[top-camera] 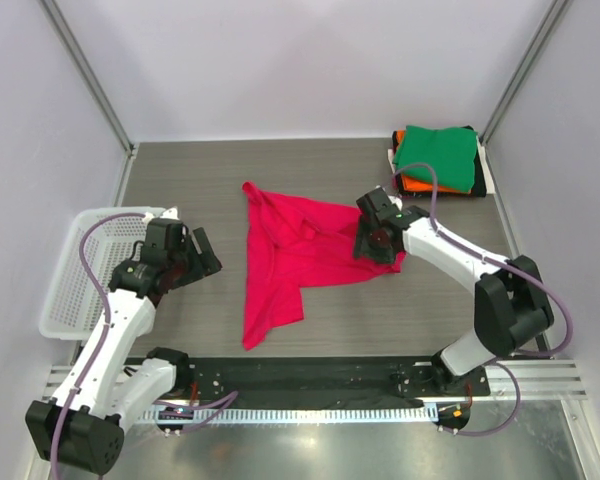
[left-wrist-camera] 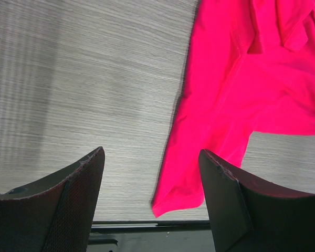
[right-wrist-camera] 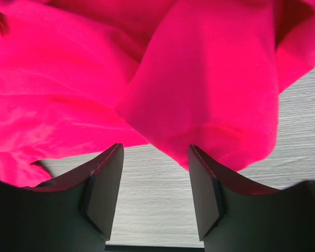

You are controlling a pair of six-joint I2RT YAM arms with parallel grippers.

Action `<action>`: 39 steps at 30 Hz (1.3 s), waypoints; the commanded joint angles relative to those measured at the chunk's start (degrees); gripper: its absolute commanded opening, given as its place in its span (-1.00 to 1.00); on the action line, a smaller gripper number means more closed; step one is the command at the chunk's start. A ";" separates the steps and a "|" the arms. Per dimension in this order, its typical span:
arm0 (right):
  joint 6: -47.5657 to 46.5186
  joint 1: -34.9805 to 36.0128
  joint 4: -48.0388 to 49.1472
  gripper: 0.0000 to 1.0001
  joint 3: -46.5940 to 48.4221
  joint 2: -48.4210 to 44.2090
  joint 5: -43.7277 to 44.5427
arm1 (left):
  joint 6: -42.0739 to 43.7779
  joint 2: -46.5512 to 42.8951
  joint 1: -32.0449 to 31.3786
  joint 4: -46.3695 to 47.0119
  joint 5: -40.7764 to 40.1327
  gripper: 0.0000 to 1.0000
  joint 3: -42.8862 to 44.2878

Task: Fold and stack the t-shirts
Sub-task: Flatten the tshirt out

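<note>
The pink-red t-shirt (top-camera: 290, 255) lies unfolded and rumpled in the middle of the table (top-camera: 200, 180), one long flap running toward the near edge, the rest bunched out to the right. Over at that right-hand side sits the right gripper (top-camera: 375, 245), low against the cloth. From the right wrist its jaws are parted, bare wood showing between them, and the shirt's folds (right-wrist-camera: 147, 79) billow just past the fingertips (nothing pinched that I can see). The left gripper (top-camera: 205, 255) hangs just beside the shirt's left edge. From the left wrist its jaws stand wide apart and empty with the shirt's flap showing between them by the right finger, bare table to its left. In the far right corner is the stack of folded t-shirts, well apart from the pink one: green t-shirt (top-camera: 438, 158) on top, orange t-shirt (top-camera: 420, 185) under it, dark and white edges peeking out below. The white mesh basket (top-camera: 65, 290) sits at the table's left side.
</note>
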 commanded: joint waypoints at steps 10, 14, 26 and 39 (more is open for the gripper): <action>-2.95 6.31 -8.83 -0.10 4.57 5.14 20.06 | -0.19 -1.17 -0.23 1.29 -0.96 0.47 -0.09; -3.75 6.40 -10.15 -0.34 5.37 6.12 22.53 | -0.19 -1.34 -0.23 1.20 -1.05 0.47 -0.09; -7.78 1.76 -15.33 -0.97 15.28 1.38 27.10 | -0.28 -1.26 -0.32 1.20 -1.23 0.47 -0.09; -10.96 -29.20 -10.15 0.64 7.12 -1.17 8.58 | -0.28 -0.12 -1.11 1.20 -0.88 0.47 -0.09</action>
